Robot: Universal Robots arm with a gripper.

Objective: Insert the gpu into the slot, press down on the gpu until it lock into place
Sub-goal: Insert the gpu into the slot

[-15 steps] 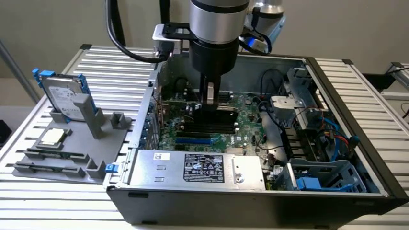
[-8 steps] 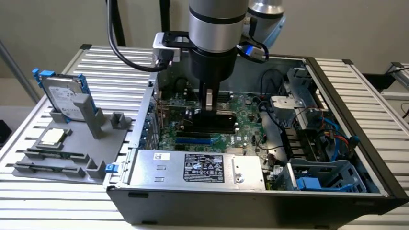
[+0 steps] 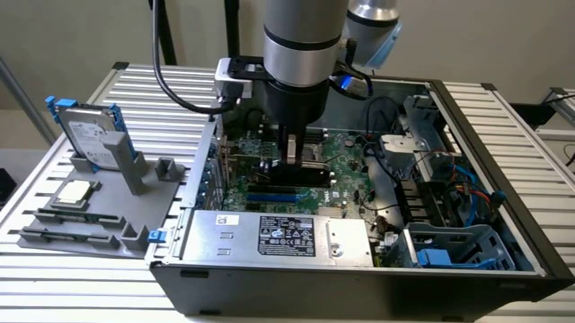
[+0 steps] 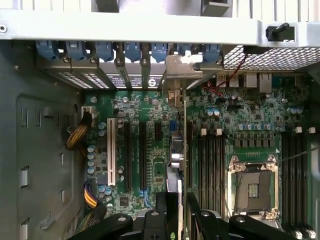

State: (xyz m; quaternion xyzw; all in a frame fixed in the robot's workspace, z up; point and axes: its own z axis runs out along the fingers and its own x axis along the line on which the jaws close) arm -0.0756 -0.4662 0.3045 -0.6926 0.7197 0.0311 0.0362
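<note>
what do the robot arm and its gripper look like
The arm is made of thick silver-grey tube sections with a black ring between them. It has a pale blue joint cap and a small blue light. Black cables loop alongside, and a white and black box is clamped at the wrist. The gripper is black, with bolted links.

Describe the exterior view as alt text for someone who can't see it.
A robot arm reaches down into an open computer case, its gripper holding the gpu on edge over the green motherboard, close beside the blue slot. A silver power supply sits in front.
</note>
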